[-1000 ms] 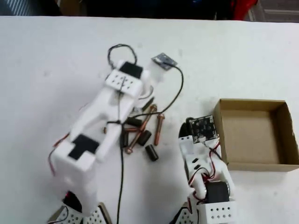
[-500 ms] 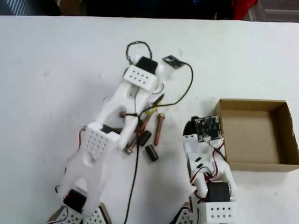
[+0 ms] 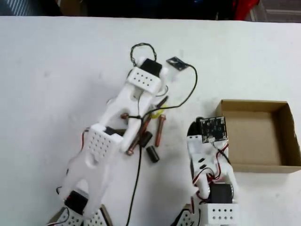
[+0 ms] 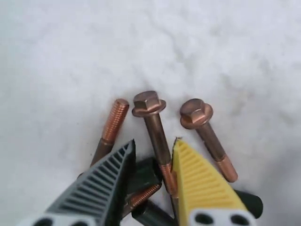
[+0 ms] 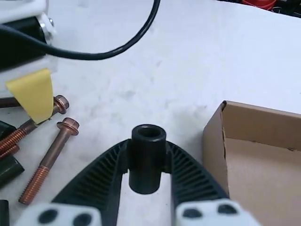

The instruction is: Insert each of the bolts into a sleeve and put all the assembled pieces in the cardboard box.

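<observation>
Bolts [image 4: 196, 114] sit right at the left gripper [image 4: 154, 141]. Its grey and yellow fingers [image 4: 197, 179] are parted with nothing clamped, and the middle bolt [image 4: 153, 123] runs its shank straight in between them, hex head pointing away from the arm. So the long axis lies along the gripper's reach rather than across it, and I'd judge a plain squeeze across the shank is what the next move calls for. Two more bolts flank it, one head-out beside the yellow finger and one thread-out beside the grey. Black sleeves [image 4: 143, 175] lie jumbled under the fingers. The right gripper [image 5: 148, 149] is closed around one sleeve [image 5: 148, 136], whose open bore points out past the fingertips. From above, that arm is between the pile and the cardboard box [image 3: 251, 134], with the box just beside it on the side away from the bolts. The left arm is plainly the nearer one to the bolts.
</observation>
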Action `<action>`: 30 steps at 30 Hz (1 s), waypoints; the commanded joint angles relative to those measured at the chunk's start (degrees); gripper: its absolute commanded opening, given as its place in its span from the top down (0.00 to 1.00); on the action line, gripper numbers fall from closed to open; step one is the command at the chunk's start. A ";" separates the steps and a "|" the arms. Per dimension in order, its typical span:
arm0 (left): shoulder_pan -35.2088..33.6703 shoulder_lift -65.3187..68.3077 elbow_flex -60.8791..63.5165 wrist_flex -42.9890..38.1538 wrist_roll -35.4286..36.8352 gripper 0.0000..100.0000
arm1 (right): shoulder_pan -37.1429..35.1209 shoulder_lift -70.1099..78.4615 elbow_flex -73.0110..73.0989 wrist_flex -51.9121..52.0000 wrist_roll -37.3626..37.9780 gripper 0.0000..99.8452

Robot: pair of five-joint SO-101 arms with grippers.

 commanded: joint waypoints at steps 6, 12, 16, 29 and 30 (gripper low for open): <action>1.01 1.89 -2.90 -2.90 0.70 0.84 | 0.57 -0.75 -0.09 -1.45 -0.62 0.98; 1.10 6.11 -8.26 -3.60 0.70 0.84 | 0.57 -0.75 -0.09 -1.45 -0.53 0.98; 1.10 8.22 -11.52 -3.78 0.70 0.84 | 0.57 -0.75 -0.09 -1.45 -0.53 0.98; 1.19 11.21 -11.87 -3.52 0.35 0.99 | 0.48 -0.75 -0.09 -1.45 -0.35 0.98; 1.19 11.30 -11.87 -3.52 0.53 0.98 | 0.48 -0.75 0.00 -1.45 -0.35 0.98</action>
